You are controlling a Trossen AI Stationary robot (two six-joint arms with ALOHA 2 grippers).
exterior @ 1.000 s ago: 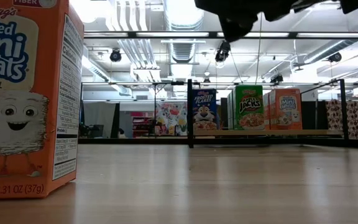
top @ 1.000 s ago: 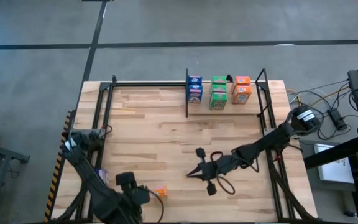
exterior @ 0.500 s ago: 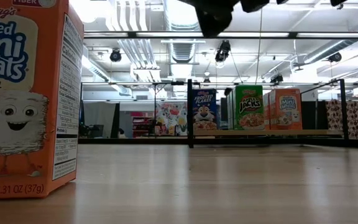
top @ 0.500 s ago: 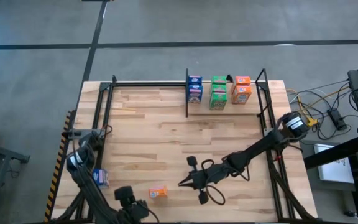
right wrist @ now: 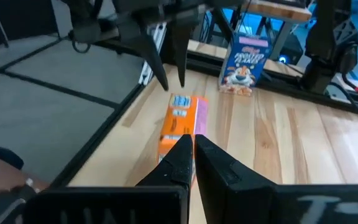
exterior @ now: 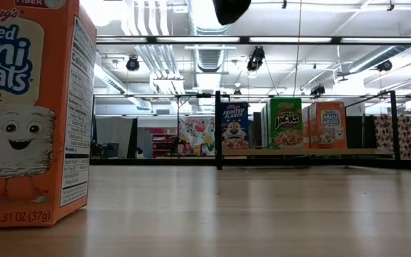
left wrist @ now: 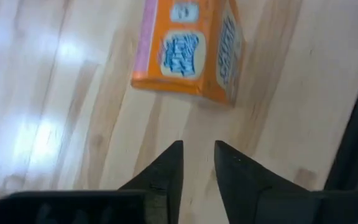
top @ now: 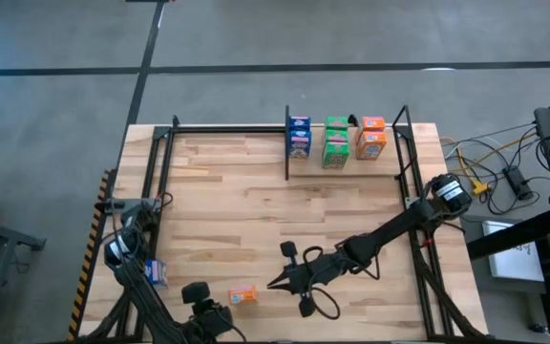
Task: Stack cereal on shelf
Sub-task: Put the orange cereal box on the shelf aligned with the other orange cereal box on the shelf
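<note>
Three rows of cereal boxes stand upright on the shelf [top: 347, 162] at the far edge of the surface [top: 256, 220], right of its black divider: blue, green, orange, from divider to end post. The blue and green stand just apart; green and orange nearly touch.

Two more boxes sit off the shelf near the front-left of the surface. An orange box [top: 243, 295] stands close to the front edge; in the low view it fills the left side, upright, front facing the camera. A blue box [top: 155, 273] stands near the left frame rail, well apart from it.

Left end effector [left wrist: 197, 155]: at the front edge, just beside the near orange box, above it in the wrist view. Fingers narrowly parted, holding nothing; the box lies ahead of the tips, not between them.

Right end effector [top: 277, 282]: arm reaches across from the right side, tip just right of the near orange box. Fingers closed together, holding nothing. Its wrist view looks over that box, with the left arm's fingers above it and the blue box farther off.
</note>
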